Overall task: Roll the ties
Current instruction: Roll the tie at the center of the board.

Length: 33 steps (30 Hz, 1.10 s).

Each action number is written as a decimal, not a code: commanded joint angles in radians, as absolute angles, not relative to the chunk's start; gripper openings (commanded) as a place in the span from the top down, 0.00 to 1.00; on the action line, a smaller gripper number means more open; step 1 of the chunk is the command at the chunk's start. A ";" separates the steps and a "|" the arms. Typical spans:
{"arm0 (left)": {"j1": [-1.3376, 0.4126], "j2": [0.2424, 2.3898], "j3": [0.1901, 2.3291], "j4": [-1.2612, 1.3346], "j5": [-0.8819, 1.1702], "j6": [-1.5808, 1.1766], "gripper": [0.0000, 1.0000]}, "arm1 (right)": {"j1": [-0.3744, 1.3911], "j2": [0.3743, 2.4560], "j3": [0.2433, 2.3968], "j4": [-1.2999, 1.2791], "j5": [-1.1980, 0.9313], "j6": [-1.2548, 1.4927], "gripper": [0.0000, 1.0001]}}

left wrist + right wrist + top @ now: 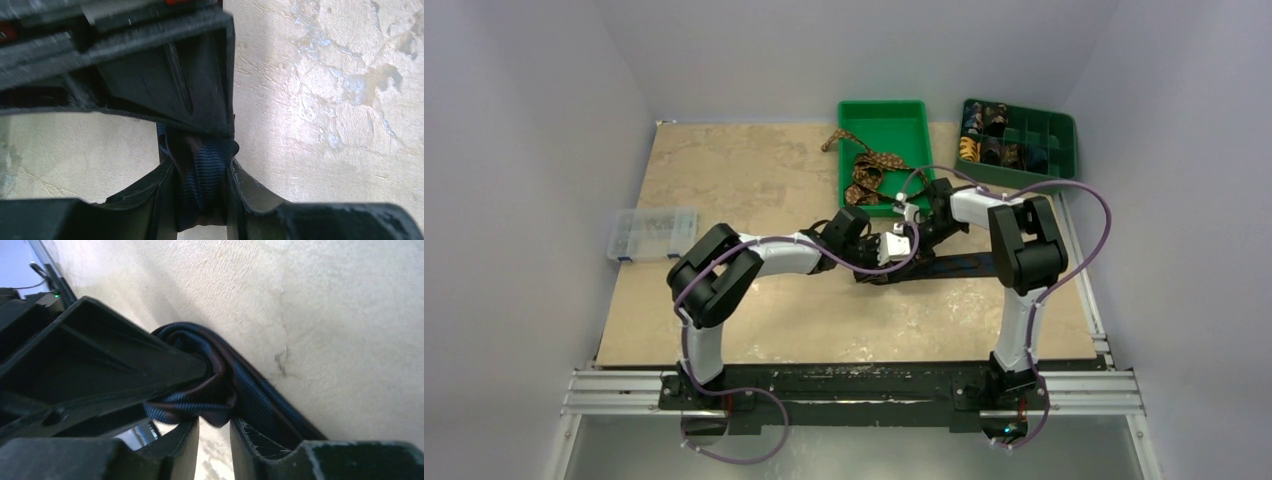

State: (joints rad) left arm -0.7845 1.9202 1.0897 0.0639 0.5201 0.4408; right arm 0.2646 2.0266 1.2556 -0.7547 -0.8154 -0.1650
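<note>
A beige marbled table (754, 190) sits between white walls, and the dark tie (964, 265) lies at its middle, one end stretched flat toward the right and the other bunched where both arms meet. The left gripper (200, 172) is closed narrow on a fold of the dark tie. The right gripper (214, 427) stands slightly apart with the coiled end at its tips, and I cannot tell if it pinches; the brown tie (869, 170) sprawls in and over the green tray (849, 110).

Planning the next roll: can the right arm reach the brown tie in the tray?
Probably yes: the brown tie lies uncovered in the green tray just beyond the right gripper, now at the navy tie.
</note>
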 commanded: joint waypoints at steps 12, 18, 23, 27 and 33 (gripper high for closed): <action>-0.776 1.900 1.033 -0.094 0.509 0.494 1.00 | 0.186 1.969 1.240 -0.764 -0.719 -0.130 0.79; -0.770 1.843 1.032 -0.053 0.536 0.440 1.00 | 0.208 2.005 1.236 -0.763 -0.574 -0.152 0.82; -0.764 1.769 1.054 0.045 0.541 0.328 1.00 | 0.210 2.007 1.226 -0.743 -0.480 -0.166 0.84; -0.763 1.759 1.086 0.092 0.487 0.271 1.00 | 0.209 1.999 1.213 -0.739 -0.467 -0.184 0.84; -0.763 1.830 1.121 -0.061 0.374 0.367 1.00 | 0.210 1.972 1.191 -0.740 -0.496 -0.182 0.84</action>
State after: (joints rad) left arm -0.7734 1.8050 1.0855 0.0315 0.4660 0.3180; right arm 0.2100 1.9762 1.2366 -0.7525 -0.6468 -0.1474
